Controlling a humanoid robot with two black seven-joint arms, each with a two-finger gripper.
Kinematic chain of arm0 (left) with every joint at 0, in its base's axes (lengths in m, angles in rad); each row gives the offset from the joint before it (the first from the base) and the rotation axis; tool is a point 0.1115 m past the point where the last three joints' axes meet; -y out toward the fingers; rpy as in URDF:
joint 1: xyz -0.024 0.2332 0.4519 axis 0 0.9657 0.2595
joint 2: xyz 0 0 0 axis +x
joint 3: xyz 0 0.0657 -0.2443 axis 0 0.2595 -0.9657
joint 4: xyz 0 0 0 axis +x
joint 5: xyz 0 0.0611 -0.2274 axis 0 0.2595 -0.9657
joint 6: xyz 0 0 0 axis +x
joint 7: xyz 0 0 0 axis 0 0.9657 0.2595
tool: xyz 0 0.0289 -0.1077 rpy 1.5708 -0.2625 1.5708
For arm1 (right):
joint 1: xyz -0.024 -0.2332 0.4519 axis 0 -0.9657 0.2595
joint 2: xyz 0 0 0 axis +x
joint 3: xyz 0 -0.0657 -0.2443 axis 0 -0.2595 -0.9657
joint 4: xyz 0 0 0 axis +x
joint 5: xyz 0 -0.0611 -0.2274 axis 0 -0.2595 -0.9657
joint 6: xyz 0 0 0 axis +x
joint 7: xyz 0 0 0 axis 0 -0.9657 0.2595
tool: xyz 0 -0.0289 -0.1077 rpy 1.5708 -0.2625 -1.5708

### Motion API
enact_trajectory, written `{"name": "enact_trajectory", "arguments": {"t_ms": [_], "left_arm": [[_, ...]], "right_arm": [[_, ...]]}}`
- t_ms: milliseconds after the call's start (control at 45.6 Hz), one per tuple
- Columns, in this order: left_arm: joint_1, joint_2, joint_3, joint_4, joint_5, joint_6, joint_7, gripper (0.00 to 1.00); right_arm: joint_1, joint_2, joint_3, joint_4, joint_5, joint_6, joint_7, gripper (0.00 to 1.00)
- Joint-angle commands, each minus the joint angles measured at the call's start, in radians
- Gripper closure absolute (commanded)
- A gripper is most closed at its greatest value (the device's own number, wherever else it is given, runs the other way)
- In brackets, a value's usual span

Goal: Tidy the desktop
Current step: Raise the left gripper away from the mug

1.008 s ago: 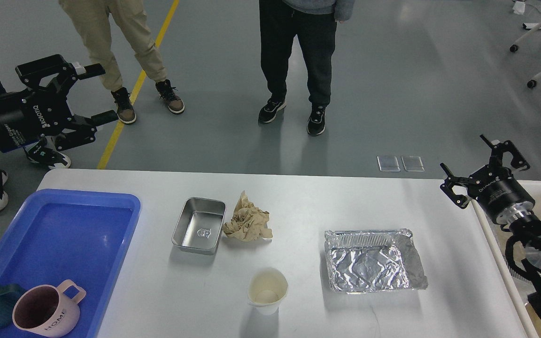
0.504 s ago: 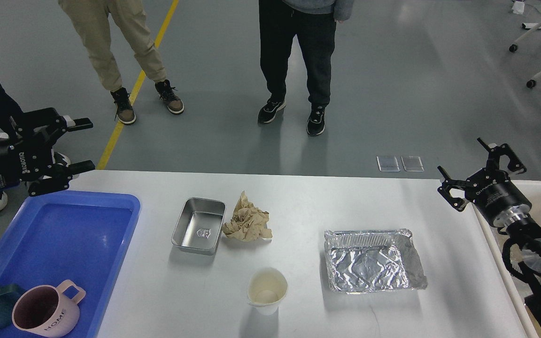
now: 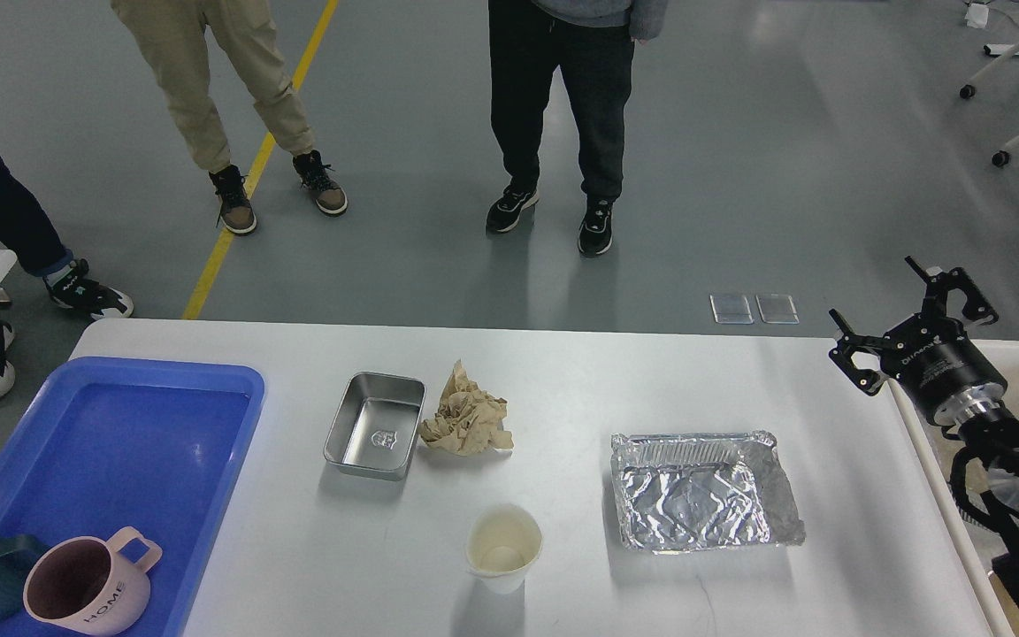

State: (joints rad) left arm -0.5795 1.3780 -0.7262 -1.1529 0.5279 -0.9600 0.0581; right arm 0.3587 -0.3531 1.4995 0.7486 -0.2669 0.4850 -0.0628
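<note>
Our right pincer (image 3: 914,323) hovers with its fingers spread apart, empty, above the right edge of the white desk (image 3: 580,372); our left pincer is out of view. The desk fills the lower frame, bearing a steel tin (image 3: 375,425) touching a crumpled brown paper (image 3: 467,420), a paper cup (image 3: 503,547), a foil tray (image 3: 702,491) and a blue tray (image 3: 120,442) holding two mugs (image 3: 89,584)

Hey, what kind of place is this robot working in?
Probably a robotics lab or test hall, not a home. The white desktop stands on a grey industrial floor with a yellow floor line, people stand watching, and wheeled chair bases sit at the far right.
</note>
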Motion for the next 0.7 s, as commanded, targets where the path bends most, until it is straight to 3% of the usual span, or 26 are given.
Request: {"name": "enact_trajectory", "arguments": {"t_ms": [0,197,438,680], "left_arm": [[0.000,0.012,0.008,0.002,0.001,0.000,0.000,0.03],[-0.011,-0.005,0.005,0.006,0.038,0.000,0.046,0.03],[-0.062,-0.189,-0.010,0.015,0.227,0.000,0.200,0.03],[-0.171,-0.445,-0.004,0.114,0.423,0.000,0.223,0.03]], "right_arm": [[0.002,0.006,-0.002,0.001,0.000,-0.003,0.000,0.00],[-0.001,0.005,-0.002,0.000,0.000,-0.002,0.000,0.00],[-0.003,0.008,-0.002,0.000,0.000,0.000,0.000,0.00],[-0.017,0.003,-0.001,0.000,0.000,0.004,0.000,0.00]]}}
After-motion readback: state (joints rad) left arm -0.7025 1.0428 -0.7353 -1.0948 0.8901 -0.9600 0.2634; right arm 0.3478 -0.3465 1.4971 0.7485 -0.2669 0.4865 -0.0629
